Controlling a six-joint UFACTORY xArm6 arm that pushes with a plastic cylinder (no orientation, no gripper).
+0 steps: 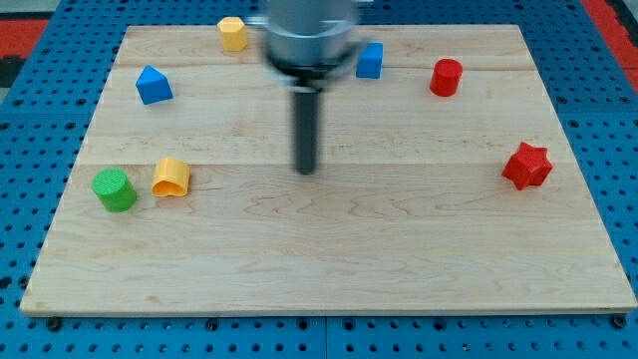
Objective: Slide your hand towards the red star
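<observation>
- My tip (305, 170) rested on the pale wooden desk (329, 269) near the middle of the frame, well apart from every block; the tool was a plain dark rod with no jaws to open or close, and it had hold of nothing.
- The red star (526, 166) lay at the right of the frame, near the desk's right edge, roughly level with my tip.
- The step in hand, as judged here, called for a straight slide toward the frame's right across bare wood (no block stood between tip and star), easing off short of the star so as not to knock it toward the edge.
- A red cylinder (446, 77) sat at upper right, above that line and unlikely to be touched.
- A blue block (370, 61), partly hidden by the arm's blurred metal housing, and a yellow block (232, 33) stood along the top.
- A blue triangular block (154, 86) lay at upper left; a green cylinder (115, 189) and an orange-yellow arch-like block (171, 177) sat close together at the left.
- The blocks looked like matte moulded plastic; the desk showed fine grain and plank seams over a blue pegboard (40, 120).
</observation>
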